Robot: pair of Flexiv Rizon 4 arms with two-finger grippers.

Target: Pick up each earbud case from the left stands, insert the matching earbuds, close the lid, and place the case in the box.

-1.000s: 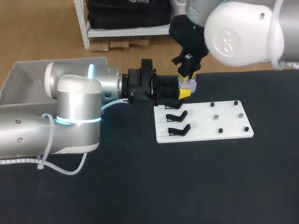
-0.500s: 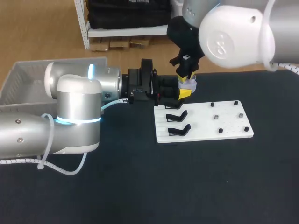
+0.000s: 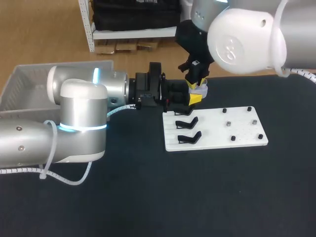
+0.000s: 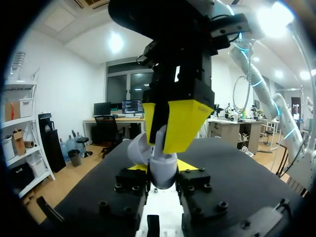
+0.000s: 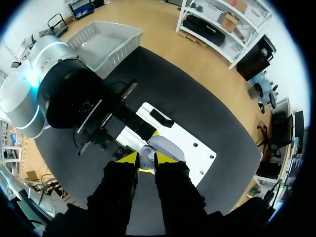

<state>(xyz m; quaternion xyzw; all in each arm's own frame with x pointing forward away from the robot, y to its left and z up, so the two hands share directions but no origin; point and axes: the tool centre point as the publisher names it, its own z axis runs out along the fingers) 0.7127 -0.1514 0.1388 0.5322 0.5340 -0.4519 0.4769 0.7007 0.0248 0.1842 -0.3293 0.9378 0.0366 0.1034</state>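
My left gripper [image 3: 195, 99] reaches in from the left and is shut on a pale earbud case [image 3: 202, 91], held over the white board's [image 3: 217, 134] far left corner. In the left wrist view the case [image 4: 163, 171] sits between my fingers with its lid [image 4: 138, 150] tipped open. My right gripper [image 3: 197, 84] points straight down onto it, fingers close together on a small white earbud at the case's mouth. From the right wrist view the open lid [image 5: 166, 146] shows just ahead of my yellow tips [image 5: 144, 159].
Three empty black stands [image 3: 188, 130] remain on the board's left half, and small pegs [image 3: 241, 123] dot its right half. A pale plastic box [image 3: 29, 84] sits at the table's far left, behind my left arm [image 5: 69, 89].
My right arm has swung slightly to the left, its gripper staying over the case. The left arm and the case have not moved.
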